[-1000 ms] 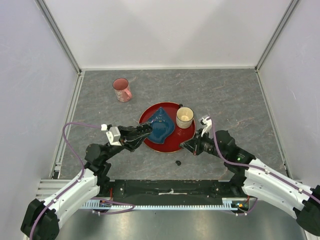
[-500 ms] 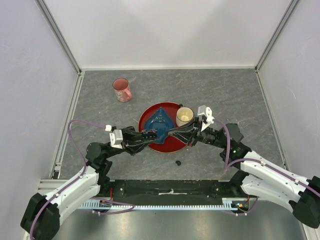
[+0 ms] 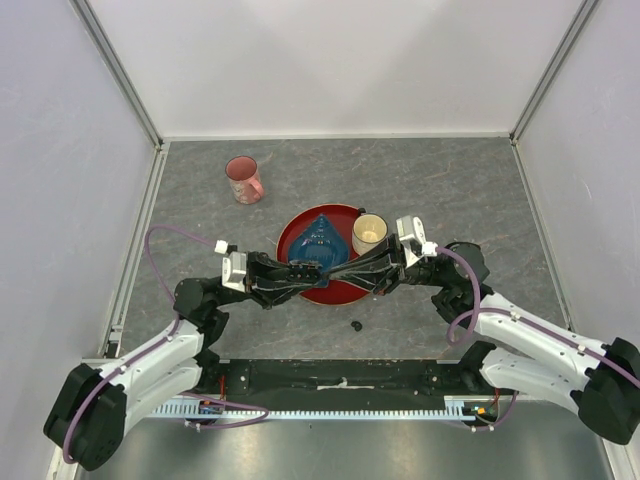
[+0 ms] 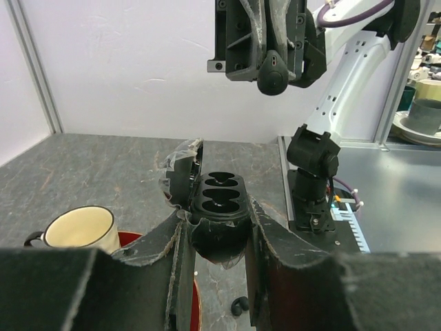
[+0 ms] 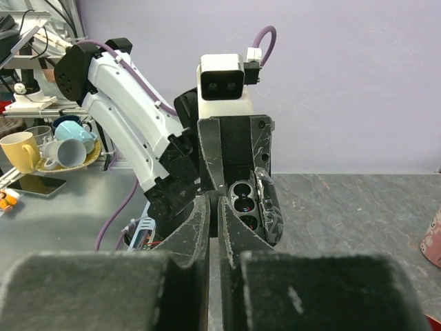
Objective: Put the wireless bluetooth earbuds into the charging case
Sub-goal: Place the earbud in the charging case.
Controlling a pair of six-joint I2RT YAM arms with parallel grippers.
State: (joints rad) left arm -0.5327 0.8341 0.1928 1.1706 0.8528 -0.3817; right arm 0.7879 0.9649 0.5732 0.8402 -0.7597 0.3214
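Note:
My left gripper (image 3: 318,270) is shut on the open black charging case (image 4: 217,207) and holds it above the front of the red plate (image 3: 290,232). The lid (image 4: 180,176) stands open to the left, and the sockets face up. My right gripper (image 3: 342,271) faces it tip to tip and is shut on a small black earbud (image 4: 273,72). In the right wrist view the case's sockets (image 5: 245,205) show just right of my nearly closed fingers (image 5: 196,221). Another earbud (image 3: 356,325) lies on the table in front of the plate and also shows in the left wrist view (image 4: 239,305). The other earbuds are out of view.
A cream cup (image 3: 369,233) stands on the plate's right side beside a blue folded thing (image 3: 320,240). A pink mug (image 3: 243,180) stands at the back left. White walls close in the table on three sides.
Both grippers have moved toward each other over the front of the plate. The right gripper rose from above the plate's right edge and now meets the case held by the left.

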